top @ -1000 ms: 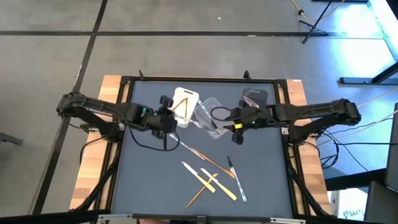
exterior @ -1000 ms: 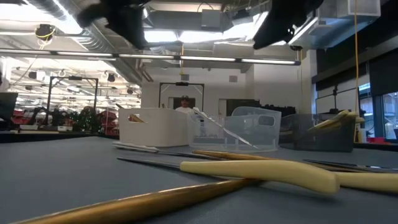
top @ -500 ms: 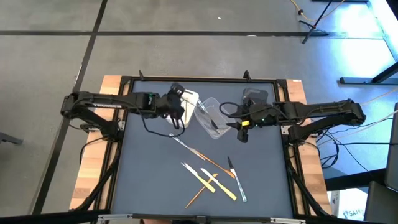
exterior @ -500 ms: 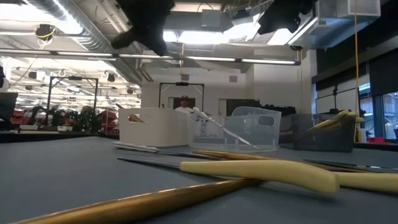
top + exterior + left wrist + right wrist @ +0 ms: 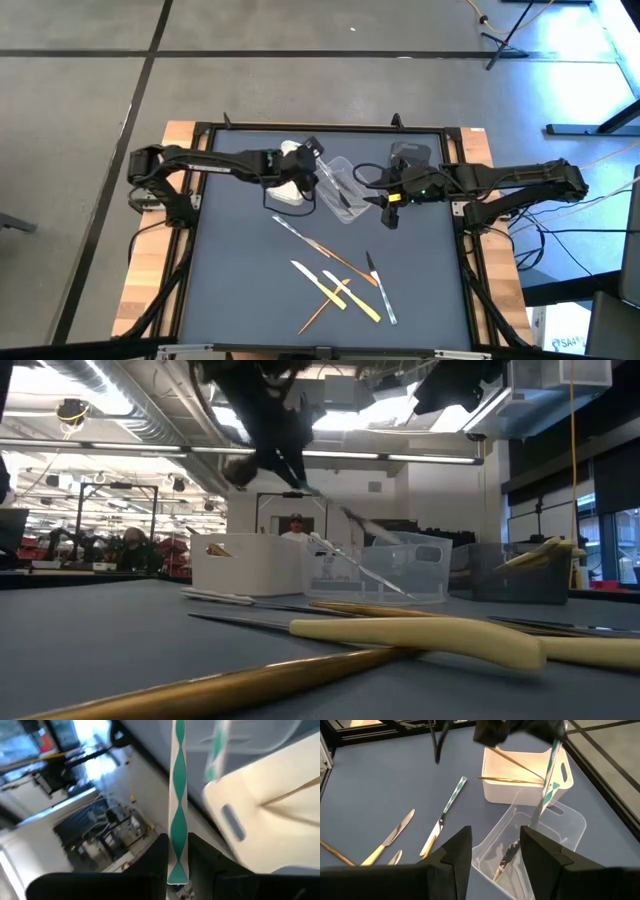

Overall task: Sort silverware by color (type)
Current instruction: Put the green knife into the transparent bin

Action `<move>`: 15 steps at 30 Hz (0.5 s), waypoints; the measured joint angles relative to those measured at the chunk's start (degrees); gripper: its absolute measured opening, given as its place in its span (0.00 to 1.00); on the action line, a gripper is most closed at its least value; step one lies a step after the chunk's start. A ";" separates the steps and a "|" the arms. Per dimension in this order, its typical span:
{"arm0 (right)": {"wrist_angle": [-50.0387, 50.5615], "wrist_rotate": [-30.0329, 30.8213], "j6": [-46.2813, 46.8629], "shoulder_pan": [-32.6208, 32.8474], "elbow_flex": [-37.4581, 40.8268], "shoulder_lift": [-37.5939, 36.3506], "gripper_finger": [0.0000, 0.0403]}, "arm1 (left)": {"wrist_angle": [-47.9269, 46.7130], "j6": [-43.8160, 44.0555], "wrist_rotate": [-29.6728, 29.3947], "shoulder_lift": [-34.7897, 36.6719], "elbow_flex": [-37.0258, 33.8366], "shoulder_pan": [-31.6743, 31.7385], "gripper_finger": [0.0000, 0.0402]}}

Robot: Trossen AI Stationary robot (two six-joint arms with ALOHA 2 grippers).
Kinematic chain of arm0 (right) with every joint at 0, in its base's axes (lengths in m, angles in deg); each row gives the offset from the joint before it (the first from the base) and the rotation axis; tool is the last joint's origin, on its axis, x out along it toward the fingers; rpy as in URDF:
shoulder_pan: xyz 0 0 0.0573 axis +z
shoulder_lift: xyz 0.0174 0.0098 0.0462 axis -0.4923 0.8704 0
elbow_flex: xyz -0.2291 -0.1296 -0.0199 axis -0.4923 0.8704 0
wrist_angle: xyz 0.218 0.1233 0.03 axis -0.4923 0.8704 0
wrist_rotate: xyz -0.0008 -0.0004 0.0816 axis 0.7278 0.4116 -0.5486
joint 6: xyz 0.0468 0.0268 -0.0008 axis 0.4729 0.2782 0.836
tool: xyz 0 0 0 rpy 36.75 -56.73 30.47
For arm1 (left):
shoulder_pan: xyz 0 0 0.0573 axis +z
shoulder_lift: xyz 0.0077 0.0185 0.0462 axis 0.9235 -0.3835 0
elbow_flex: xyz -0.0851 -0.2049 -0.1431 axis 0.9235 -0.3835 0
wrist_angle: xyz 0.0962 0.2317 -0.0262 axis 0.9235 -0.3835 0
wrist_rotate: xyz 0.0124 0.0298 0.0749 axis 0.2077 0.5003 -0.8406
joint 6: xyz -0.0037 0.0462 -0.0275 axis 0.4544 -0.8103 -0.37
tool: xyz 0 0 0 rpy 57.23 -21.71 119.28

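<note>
High view, and the left gripper (image 5: 306,170) is out over the back of the desk (image 5: 240,270), right where the white tub (image 5: 292,190) meets the clear tub (image 5: 340,190). Over to the left wrist view: the fingers (image 5: 157,857) are pinched onto a slim green-and-white striped utensil (image 5: 178,805), which sticks straight out between them. From the right wrist view that same striped piece (image 5: 547,782) slants down from the gripper, its lower end over the far side of the clear tub (image 5: 570,827). The low view shows it too, a thin pale stick (image 5: 355,522) angling down from the dark arm above the tubs.

The right gripper (image 5: 390,205) hangs just beside the clear tub, on its right, with the dark grey tub (image 5: 410,156) behind it. Its fingers (image 5: 452,855) stand well apart in its own wrist view, nothing between them.

Inside the white tub (image 5: 560,780) lie two tan wood-like pieces (image 5: 512,779). The clear tub holds a utensil with a green-and-white striped handle.

On the open desk, another striped piece (image 5: 451,800) lies near the tubs, and further forward a loose cluster of silverware (image 5: 340,285): yellow-handled, tan and clear pieces, several crossing one another.
</note>
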 joint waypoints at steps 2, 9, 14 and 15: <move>0.00 0.02 0.00 0.00 0.00 0.00 0.38 | -0.28 -0.09 1.48 -1.49 0.00 0.05 0.11; 0.05 0.02 -0.22 0.00 0.00 0.00 0.38 | -0.16 -0.07 3.47 -5.58 0.00 0.12 0.11; 0.04 0.00 -0.44 0.00 0.00 0.00 0.38 | 0.07 -0.04 4.80 -7.42 0.00 0.12 0.11; 0.06 0.00 -0.44 0.00 0.00 0.00 0.38 | 0.07 0.04 4.77 -7.71 0.00 0.12 0.11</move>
